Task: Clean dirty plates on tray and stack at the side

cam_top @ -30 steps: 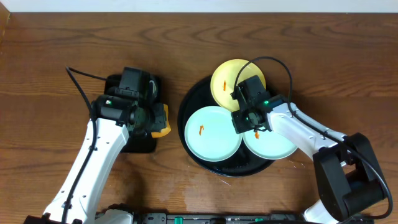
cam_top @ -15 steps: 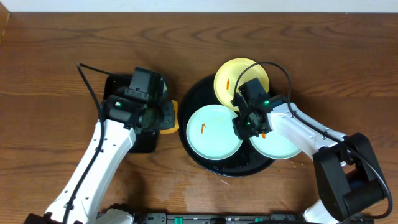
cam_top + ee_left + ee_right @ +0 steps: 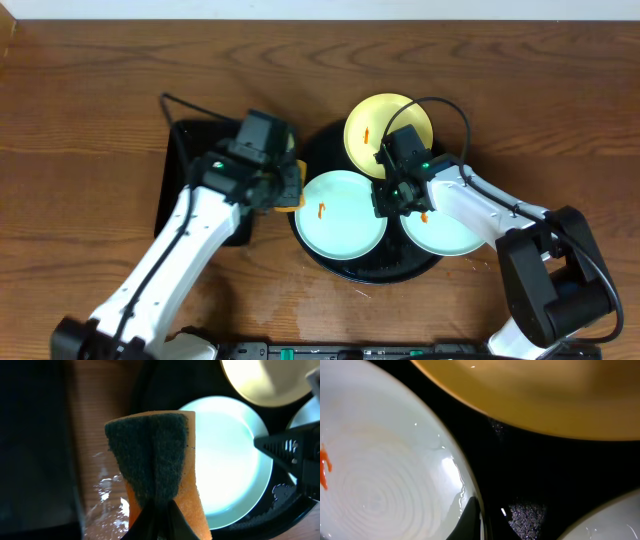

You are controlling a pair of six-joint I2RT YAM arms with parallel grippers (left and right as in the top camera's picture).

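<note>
Left jaws: clenched on the sponge, gripping its lower edge. The dark scouring face points up toward the jaws.
Sponge position: over the left rim of the tray, at the edge of the near mint plate. Contact cannot be told.
Right jaws: closed, tips down at the right rim of that same plate. The right wrist view shows a dark tip on each side of the rim, but not whether the rim is pinched.
Reason for right jaws (judgement): they brace the plate so it does not skate on the glossy tray under the scrub.
Near mint plate: between the two jaws, flat on the tray, with an orange smear on the side toward the left jaws.
Yellow plate: beyond the right jaws, tilted on the far rim of the tray, also smeared.
Second mint plate: on the right jaws' other side, partly under the arm.
Rectangular tray: behind the left jaws on the table, well clear of the plates.
Step (judgement): approach to the first scrub. No plate is stacked at the side yet.
Risk: a sideways push could slide the plate into its neighbours.
</note>
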